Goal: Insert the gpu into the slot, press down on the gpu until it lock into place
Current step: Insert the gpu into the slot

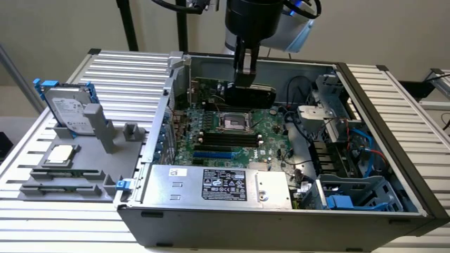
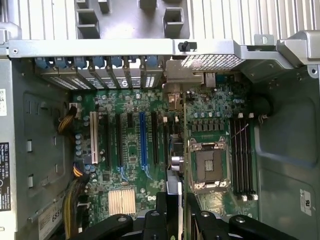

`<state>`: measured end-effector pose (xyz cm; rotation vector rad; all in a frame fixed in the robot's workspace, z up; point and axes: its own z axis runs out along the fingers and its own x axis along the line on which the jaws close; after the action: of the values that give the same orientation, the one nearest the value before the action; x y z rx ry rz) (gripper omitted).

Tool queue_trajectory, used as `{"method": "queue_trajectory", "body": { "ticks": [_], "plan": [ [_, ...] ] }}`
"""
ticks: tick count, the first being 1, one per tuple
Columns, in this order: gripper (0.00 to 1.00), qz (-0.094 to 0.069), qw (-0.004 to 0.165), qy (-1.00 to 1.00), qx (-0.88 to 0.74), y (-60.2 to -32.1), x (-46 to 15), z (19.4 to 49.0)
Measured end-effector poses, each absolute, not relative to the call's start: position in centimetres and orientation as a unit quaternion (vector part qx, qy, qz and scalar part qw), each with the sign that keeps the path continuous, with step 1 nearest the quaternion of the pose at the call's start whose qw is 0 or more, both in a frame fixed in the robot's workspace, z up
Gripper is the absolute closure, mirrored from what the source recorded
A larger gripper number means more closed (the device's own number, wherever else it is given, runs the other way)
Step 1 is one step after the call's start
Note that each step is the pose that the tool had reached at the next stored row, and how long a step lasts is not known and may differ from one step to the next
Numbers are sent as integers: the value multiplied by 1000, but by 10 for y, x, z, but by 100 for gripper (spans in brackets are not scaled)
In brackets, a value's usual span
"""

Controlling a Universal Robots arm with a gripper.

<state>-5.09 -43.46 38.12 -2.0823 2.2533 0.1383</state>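
Note:
My gripper (image 1: 245, 78) hangs down into the open computer case, shut on the top edge of the gpu (image 1: 250, 96), a black card held upright. The card hangs over the rear part of the green motherboard (image 1: 271, 138), near the CPU socket. The long blue slot (image 1: 214, 155) lies bare nearer the case's front, apart from the card. In the wrist view the gpu (image 2: 177, 150) shows edge-on between my fingers (image 2: 161, 212), with its metal bracket (image 2: 172, 85) at the case's rear wall. There the blue slot (image 2: 143, 140) runs parallel to the card and to one side of it.
A silver power supply (image 1: 218, 184) fills the case's front. Black memory slots (image 1: 228, 139) and the CPU socket (image 1: 235, 122) lie under the card. Drive cages and cables (image 1: 348, 158) crowd the exterior view's right. A hard drive (image 1: 67, 110) stands on a grey fixture outside, to the exterior view's left.

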Motion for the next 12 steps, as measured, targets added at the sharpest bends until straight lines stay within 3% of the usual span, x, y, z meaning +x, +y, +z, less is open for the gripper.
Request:
{"method": "queue_trajectory", "body": {
  "ticks": [12],
  "plan": [
    [74, 40, 40, 733, -678, -448, -53, 360]
  ]
}}
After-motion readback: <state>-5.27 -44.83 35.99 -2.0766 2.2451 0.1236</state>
